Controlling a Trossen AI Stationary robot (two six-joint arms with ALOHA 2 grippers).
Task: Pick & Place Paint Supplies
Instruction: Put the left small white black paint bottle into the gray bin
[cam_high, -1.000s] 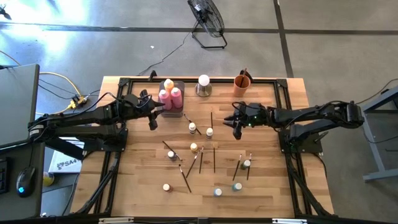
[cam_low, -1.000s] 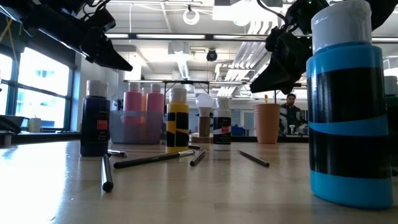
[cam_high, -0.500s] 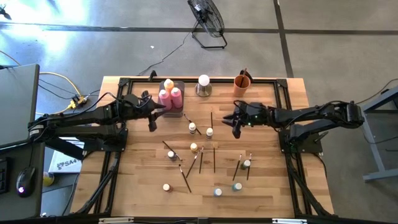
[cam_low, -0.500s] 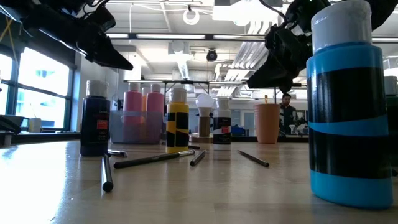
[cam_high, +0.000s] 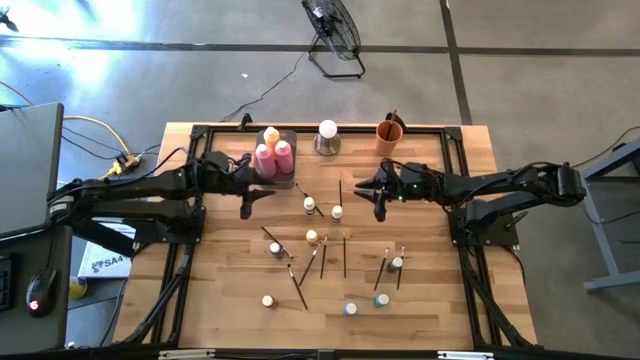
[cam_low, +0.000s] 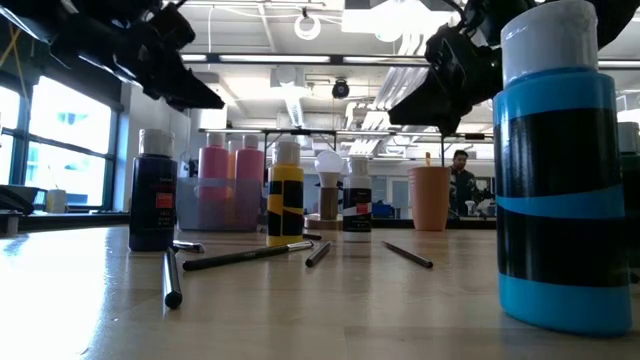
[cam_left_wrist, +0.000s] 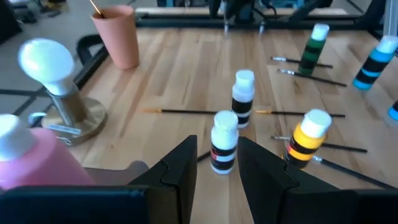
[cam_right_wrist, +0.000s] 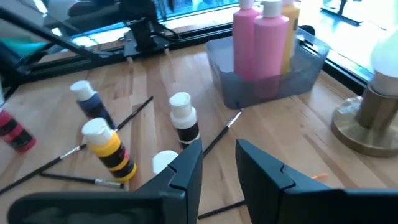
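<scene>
While both arms hang above the wooden table (cam_high: 440, 300), we list its contents from largest to smallest, placing each against the grey tray (cam_high: 281, 182) at the far edge.

Left gripper (cam_high: 250, 203): just beside the tray's near left corner, raised off the wood, fingers (cam_left_wrist: 180, 171) parted by a narrow gap with nothing between them.

Right gripper (cam_high: 376, 204): well to the right of the tray, also raised, fingers (cam_right_wrist: 186, 165) a little apart and empty.

Orange cup (cam_high: 389, 133): far right of the tray, along the same edge, a thin stick standing in it.

White ball on a metal base (cam_high: 327, 136): between tray and cup.

Pink bottles (cam_high: 274, 155) and one yellow bottle (cam_high: 271, 134): upright inside the tray.

Small white-capped bottles (cam_high: 309, 205): two near the tray's right corner, between the grippers; we count more scattered nearer the front edge.

Paintbrushes (cam_high: 344, 255): lying flat among those small bottles, one starting right at the tray's near right corner, the others farther in front.
</scene>
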